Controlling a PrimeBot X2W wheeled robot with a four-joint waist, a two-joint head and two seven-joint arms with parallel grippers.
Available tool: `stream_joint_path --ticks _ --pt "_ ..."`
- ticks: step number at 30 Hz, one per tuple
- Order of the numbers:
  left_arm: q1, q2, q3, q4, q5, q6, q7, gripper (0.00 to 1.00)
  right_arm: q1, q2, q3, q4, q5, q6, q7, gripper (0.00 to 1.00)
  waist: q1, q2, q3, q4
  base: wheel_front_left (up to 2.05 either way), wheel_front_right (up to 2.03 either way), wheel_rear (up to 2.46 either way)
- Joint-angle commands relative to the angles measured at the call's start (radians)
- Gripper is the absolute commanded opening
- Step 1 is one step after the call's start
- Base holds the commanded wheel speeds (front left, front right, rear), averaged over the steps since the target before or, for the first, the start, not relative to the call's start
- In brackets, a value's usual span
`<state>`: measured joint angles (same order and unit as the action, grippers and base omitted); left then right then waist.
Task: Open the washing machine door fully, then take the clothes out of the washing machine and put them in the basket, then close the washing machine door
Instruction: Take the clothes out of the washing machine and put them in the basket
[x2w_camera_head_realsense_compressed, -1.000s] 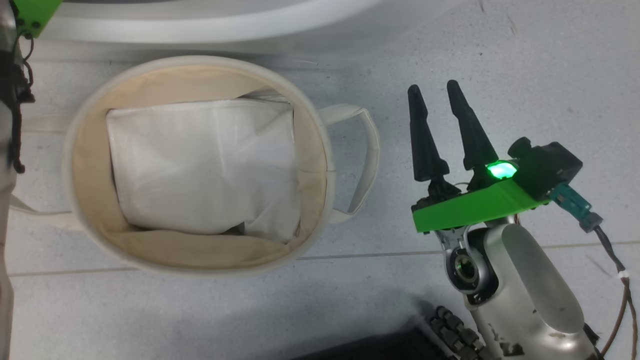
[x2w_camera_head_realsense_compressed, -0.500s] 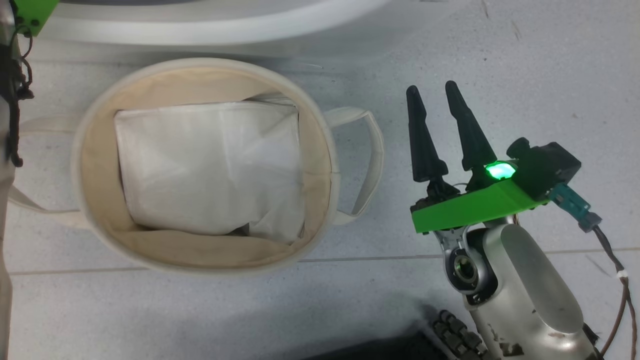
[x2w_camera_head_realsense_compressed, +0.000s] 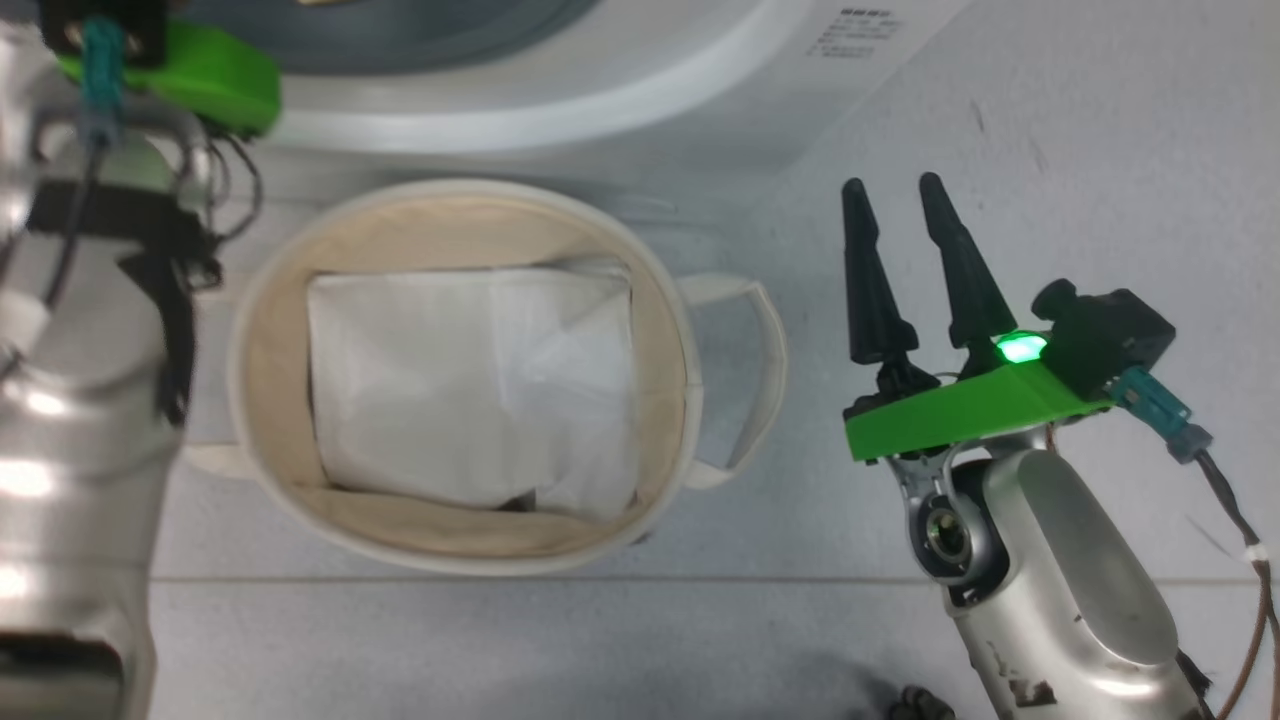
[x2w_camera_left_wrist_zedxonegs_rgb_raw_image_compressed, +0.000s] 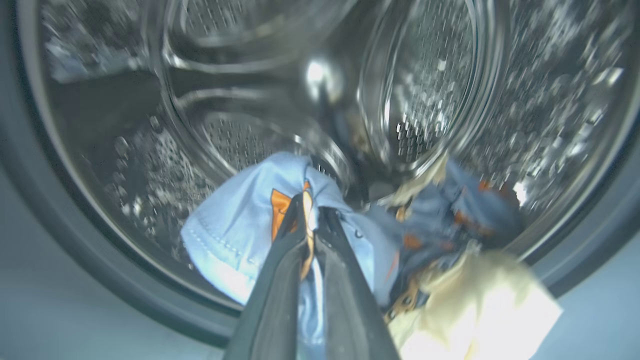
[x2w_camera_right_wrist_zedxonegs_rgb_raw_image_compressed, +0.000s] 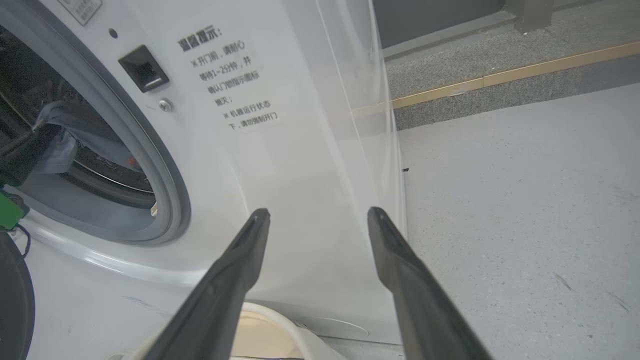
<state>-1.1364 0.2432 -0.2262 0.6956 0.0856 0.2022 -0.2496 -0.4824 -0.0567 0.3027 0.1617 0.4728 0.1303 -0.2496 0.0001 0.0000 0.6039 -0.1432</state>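
My left claw (x2w_camera_left_wrist_zedxonegs_rgb_raw_image_compressed: 310, 205) grips the clothes (x2w_camera_left_wrist_zedxonegs_rgb_raw_image_compressed: 240, 230) inside the washing machine (x2w_camera_left_wrist_zedxonegs_rgb_raw_image_compressed: 425, 100); my right claw (x2w_camera_head_realsense_compressed: 893, 186) is released.

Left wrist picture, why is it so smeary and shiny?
Left wrist view: the drum is smeared by blur and sparkles with glare, the cream cloth glows washed-out white; right wrist view: the washing machine front is sharp, its print clear; head view: the left forearm shows glare spots.

Pale grey speckled floor (x2w_camera_right_wrist_zedxonegs_rgb_raw_image_compressed: 525, 210), a tan strip (x2w_camera_right_wrist_zedxonegs_rgb_raw_image_compressed: 500, 76) running across it, rougher grey band (x2w_camera_right_wrist_zedxonegs_rgb_raw_image_compressed: 450, 62) behind that.
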Motion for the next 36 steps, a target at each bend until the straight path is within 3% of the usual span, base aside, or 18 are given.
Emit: stream_joint_path --ticks 1,12,20,27,36 --pt "0.003 0.033 0.025 -0.073 -0.008 0.006 -0.011 0.00 0.035 0.006 0.009 -0.024 -0.011 0.000 -0.012 1.00 -0.0001 0.0000 -0.043 0.019 0.00 0.00 0.00" --pt "0.356 0.028 0.023 -0.626 -0.081 0.060 -0.012 0.00 0.099 0.006 -0.069 0.004 -0.044 0.000 -0.012 1.00 -0.0001 0.0000 -0.216 0.072 0.00 0.00 0.00" --pt "0.517 0.023 -0.005 -0.917 -0.080 0.091 -0.012 0.00 0.136 0.006 -0.071 0.026 -0.052 0.000 -0.012 1.00 -0.0001 0.0000 -0.298 0.104 0.00 0.00 0.00" --pt "0.618 0.026 -0.034 -0.973 -0.083 0.102 -0.012 0.00 0.155 0.006 -0.071 0.039 -0.053 0.000 -0.012 1.00 -0.0001 0.0000 -0.334 0.120 0.00 0.00 0.00" --pt "0.726 0.022 -0.062 -0.876 -0.123 0.073 -0.012 0.00 0.160 0.006 -0.073 0.047 -0.047 0.000 -0.012 1.00 -0.0001 0.0000 -0.337 0.125 0.00 0.00 0.00"
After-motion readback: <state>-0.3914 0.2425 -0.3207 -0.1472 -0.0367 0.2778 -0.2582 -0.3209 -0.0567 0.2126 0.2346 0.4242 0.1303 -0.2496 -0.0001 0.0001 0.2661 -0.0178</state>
